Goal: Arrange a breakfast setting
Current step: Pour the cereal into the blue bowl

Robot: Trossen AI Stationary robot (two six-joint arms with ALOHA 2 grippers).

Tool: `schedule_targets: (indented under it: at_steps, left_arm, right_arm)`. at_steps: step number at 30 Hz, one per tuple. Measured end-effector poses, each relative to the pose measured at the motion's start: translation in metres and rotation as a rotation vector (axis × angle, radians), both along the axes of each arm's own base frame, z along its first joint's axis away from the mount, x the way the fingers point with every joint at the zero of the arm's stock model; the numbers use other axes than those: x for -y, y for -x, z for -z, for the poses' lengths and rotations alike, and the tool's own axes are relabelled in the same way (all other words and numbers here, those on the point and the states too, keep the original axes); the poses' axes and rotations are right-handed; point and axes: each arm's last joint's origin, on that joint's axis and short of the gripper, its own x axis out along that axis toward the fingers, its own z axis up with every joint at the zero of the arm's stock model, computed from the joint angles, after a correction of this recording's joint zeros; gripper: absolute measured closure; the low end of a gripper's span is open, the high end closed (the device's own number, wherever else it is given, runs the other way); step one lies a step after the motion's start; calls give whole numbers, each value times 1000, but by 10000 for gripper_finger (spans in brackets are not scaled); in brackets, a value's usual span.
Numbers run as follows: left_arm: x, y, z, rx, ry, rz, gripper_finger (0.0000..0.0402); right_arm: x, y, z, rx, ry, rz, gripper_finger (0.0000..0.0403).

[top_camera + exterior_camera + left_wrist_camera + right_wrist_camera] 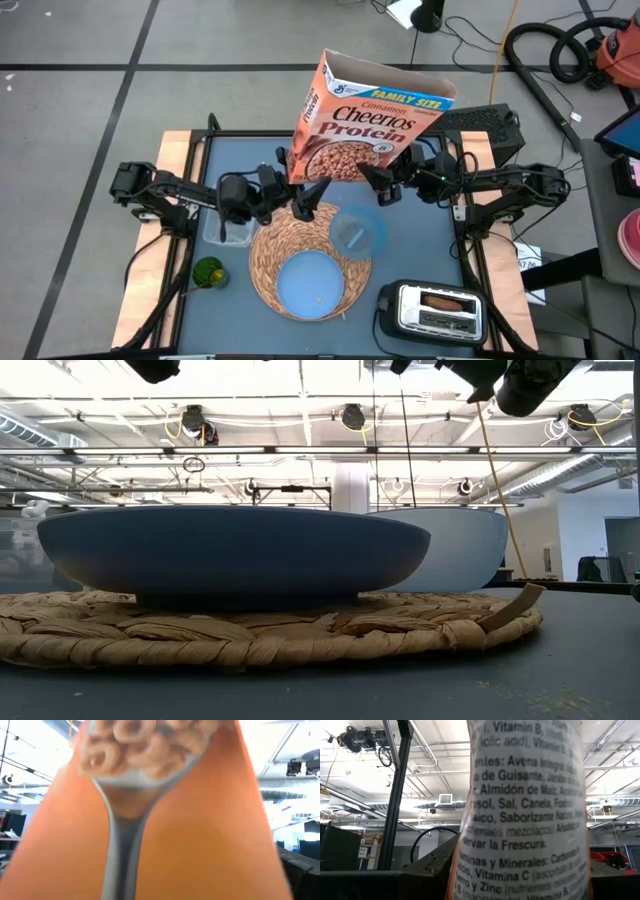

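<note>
Cereal box (365,115) is held up in the air above the far part of the tabletop (420,250), open top tilted away, printed front facing up. It is gripped from the right side only near its lower end: left gripper (297,180) at the left edge, right gripper (385,175) at the right edge. Fingers of the right one are pinched on the box; those of the left are open. Box's left side panel fills the left wrist view (200,830); its ingredient side panel fills the right wrist view (525,820).

Below the box, the placemat (275,260) lies flat at tabletop centre. Blue plate (312,283) sits on its near half; a small bowl (355,235) rests on its far right edge, just beside the plate. In the low view, plate (230,555) and bowl (465,550) are seen standing on the mat (250,630).

Toaster (435,308) is set at the near right corner, with bread (447,299) seen in its slot. A clear container (228,228) and a green item (209,272) lie left of the mat.
</note>
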Motion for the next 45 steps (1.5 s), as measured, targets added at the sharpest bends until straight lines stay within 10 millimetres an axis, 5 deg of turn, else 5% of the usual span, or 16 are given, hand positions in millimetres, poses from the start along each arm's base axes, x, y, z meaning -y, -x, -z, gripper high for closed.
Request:
schedule_targets:
  at_steps: [5, 17, 37, 45]
  left_arm:
    - [0, 0, 0, 0, -6, -8, 21]
    - [0, 0, 0, -6, -22, -12, 148]
    - [4, 0, 0, -19, -42, -26, 155]
    - [6, 0, 0, -20, -43, -20, 155]
  right_arm:
    - [0, 0, 0, -6, 0, -1, 197]
    - [0, -1, 1, -12, -4, -15, 194]
    - [-1, 0, 0, -39, -27, -80, 154]
    - [0, -4, 7, -119, -25, -86, 54]
